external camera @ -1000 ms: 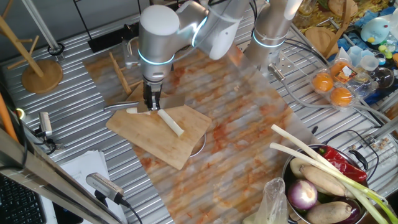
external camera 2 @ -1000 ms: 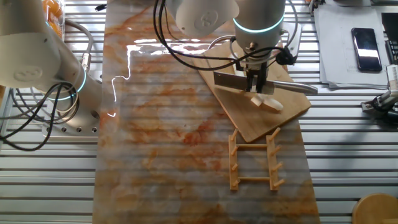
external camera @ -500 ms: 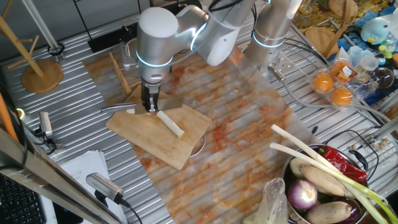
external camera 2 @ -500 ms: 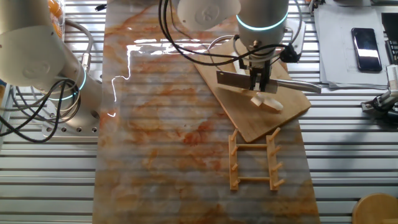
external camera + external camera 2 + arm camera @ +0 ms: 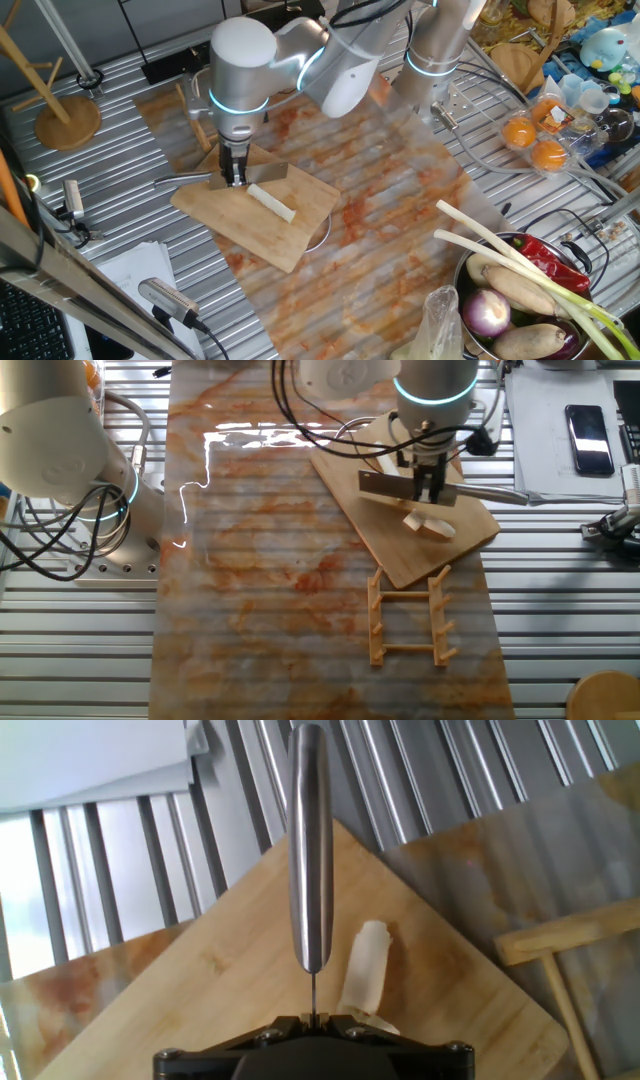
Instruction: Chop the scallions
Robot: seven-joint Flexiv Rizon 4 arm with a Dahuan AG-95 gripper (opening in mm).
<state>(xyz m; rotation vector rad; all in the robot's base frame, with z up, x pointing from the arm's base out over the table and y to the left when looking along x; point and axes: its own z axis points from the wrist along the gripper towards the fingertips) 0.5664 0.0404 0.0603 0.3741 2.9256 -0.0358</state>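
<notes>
One stalk: scallions (image 5: 272, 201) lying flat on cutting board (image 5: 230, 225); pale cream stick, seemingly uncut along most of its length; in hand view only a short piece (image 5: 364, 968) shows, just right of blade line
Hand: hand (image 5: 232, 177) clenched on knife (image 5: 405, 486); blade pinched upright between fingers; metal handle jutting out past board edge over bench (image 5: 120, 215)
Position of stalk: beside hand, not under it; near end of stalk close to blade in one fixed view; in the other fixed view, chunk (image 5: 428, 526) sits just below blade on board; blade raised clear of wood, touching nothing as far as can be told
Risk, missed cut: blade appears offset to one side of stalk; straight descent likely to land on bare wood
Risk, rolling: round stalk, unheld; glancing push could roll or skid it across board
Risk, board shift: board with a thin metal loop sticking out at one corner; hard chop near that edge could tip or slide it
Risk, grip: thin blade held by pinch alone; twisting under load possible
</notes>
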